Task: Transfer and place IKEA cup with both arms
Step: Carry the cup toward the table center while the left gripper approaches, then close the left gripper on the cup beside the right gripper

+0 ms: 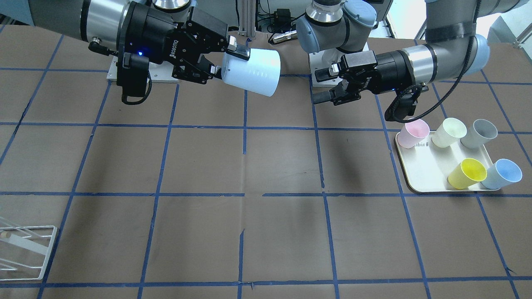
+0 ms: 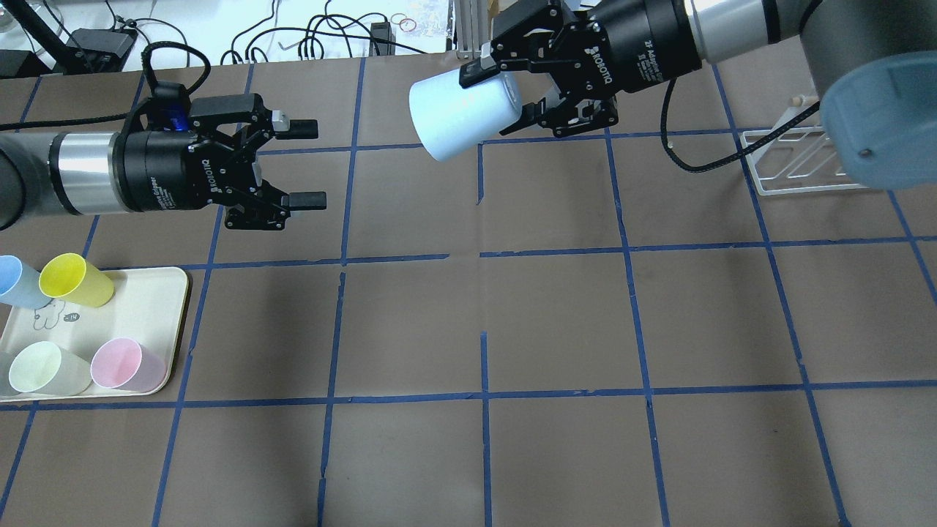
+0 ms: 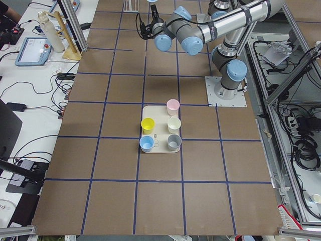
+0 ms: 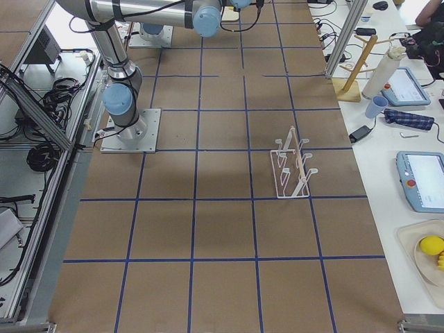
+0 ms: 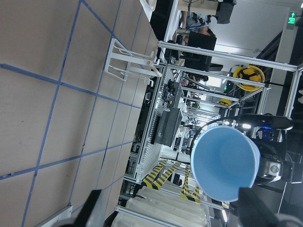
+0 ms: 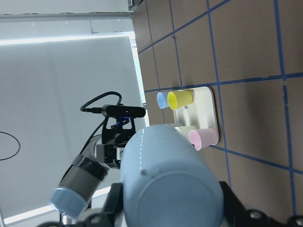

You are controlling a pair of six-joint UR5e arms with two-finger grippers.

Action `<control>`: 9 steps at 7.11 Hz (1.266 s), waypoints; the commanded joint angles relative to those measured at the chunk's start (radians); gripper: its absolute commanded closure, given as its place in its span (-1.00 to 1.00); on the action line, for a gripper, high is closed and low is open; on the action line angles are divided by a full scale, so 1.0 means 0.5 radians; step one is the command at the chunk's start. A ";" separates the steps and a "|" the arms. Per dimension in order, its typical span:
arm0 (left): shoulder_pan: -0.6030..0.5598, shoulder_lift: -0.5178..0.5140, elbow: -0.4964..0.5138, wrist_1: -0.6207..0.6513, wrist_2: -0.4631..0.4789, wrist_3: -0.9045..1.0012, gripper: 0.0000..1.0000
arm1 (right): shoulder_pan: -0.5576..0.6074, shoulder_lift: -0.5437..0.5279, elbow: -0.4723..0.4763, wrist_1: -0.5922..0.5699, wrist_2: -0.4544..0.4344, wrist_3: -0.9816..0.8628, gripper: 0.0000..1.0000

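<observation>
Cream rectangular plastic tray [image 3: 156, 114] lies flat on the brown paper-covered table [image 3: 115, 201], which has a blue tape grid. Five plastic tumblers stand upright on the tray, none touching.
- Far end, robot side: pink tumbler [image 3: 173, 105].
- Middle: yellow tumbler [image 3: 148, 124] on the operator side, pale cream tumbler [image 3: 174, 124] on the robot side.
- Near end: blue tumbler [image 3: 146, 144] on the operator side, grey tumbler [image 3: 174, 142] on the robot side.

Silver-grey jointed left arm [image 3: 228, 24] with light-blue caps rises from a white base plate [image 3: 242, 100] off the tray's far robot-side corner. It extends across well beyond the tray's far end.
</observation>
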 commanded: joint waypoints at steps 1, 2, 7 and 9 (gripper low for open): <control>-0.168 -0.009 -0.038 0.001 -0.359 0.017 -1.00 | -0.005 0.062 0.107 0.058 0.357 0.006 1.00; -0.227 -0.012 -0.047 0.032 -0.395 0.016 -1.00 | -0.005 0.074 0.120 0.064 0.361 0.021 1.00; -0.267 -0.024 -0.063 0.047 -0.462 0.020 -0.51 | 0.007 0.077 0.114 0.058 0.410 0.128 1.00; -0.313 -0.024 -0.063 0.087 -0.572 0.010 -0.48 | 0.013 0.083 0.114 0.052 0.407 0.129 1.00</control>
